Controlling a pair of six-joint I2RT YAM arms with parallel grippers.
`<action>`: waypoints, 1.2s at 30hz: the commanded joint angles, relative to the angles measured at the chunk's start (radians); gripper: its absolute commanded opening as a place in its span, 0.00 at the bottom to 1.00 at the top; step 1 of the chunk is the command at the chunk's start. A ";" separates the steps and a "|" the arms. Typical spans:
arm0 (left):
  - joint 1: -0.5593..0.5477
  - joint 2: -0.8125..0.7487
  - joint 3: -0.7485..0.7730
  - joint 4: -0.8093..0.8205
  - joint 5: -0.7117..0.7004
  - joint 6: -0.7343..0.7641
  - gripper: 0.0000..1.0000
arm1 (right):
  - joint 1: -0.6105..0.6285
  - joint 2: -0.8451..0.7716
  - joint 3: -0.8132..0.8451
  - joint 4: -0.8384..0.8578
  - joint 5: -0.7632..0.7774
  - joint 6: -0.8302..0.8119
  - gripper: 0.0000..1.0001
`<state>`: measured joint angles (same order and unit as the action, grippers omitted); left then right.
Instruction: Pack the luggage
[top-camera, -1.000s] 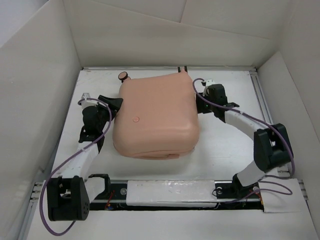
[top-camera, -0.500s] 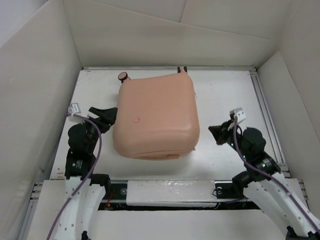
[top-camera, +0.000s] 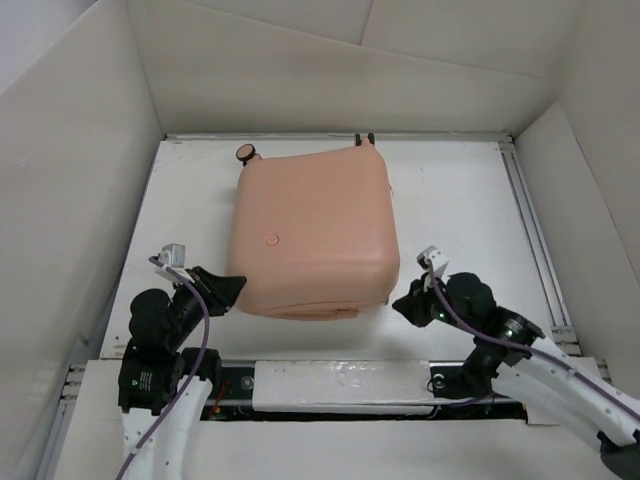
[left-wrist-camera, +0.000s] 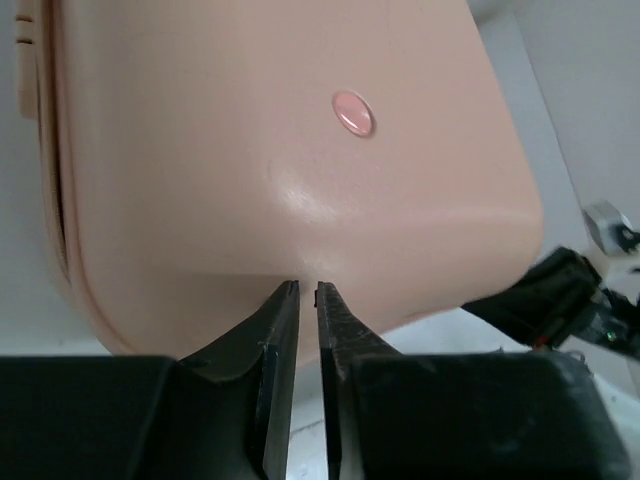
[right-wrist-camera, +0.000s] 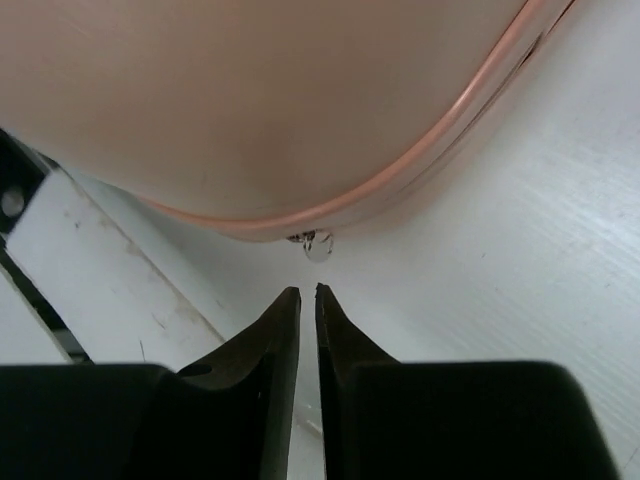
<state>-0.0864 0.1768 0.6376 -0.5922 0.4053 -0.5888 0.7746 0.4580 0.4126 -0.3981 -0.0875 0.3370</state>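
Note:
The luggage (top-camera: 312, 235), a salmon-pink hard shell, lies flat and closed in the middle of the white table. My left gripper (top-camera: 232, 290) sits at its near left corner. In the left wrist view the jaws (left-wrist-camera: 307, 287) are shut to a thin slit with nothing between them, the tips right at the shell (left-wrist-camera: 250, 120). My right gripper (top-camera: 403, 305) is just off the near right corner. Its jaws (right-wrist-camera: 308, 292) are also shut to a slit and empty. A small metal zipper pull (right-wrist-camera: 317, 245) hangs from the luggage's seam (right-wrist-camera: 270, 90) just ahead of them.
White walls (top-camera: 80, 200) box the table on three sides. One pink wheel (top-camera: 245, 152) and black fittings (top-camera: 365, 140) stick out at the luggage's far edge. A metal rail (top-camera: 340, 380) runs along the near edge between the arm bases, another (top-camera: 530, 230) along the right.
Both arms have drawn back from the luggage's sides to its near corners. Both grippers have gone from open to shut. The luggage has not moved.

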 joint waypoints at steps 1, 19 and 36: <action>-0.013 -0.008 0.004 -0.080 0.113 0.082 0.09 | 0.054 0.083 0.049 0.013 0.035 0.013 0.19; -0.003 0.082 -0.187 0.310 0.230 -0.069 0.16 | 0.307 0.456 -0.032 0.835 -0.025 0.143 0.24; -0.029 0.599 -0.322 0.948 0.159 -0.247 0.20 | 0.253 0.596 0.186 0.640 0.494 0.007 0.31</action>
<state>-0.1101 0.7158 0.2848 0.2577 0.6628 -0.8459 1.0664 1.0462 0.5537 0.2455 0.3431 0.3935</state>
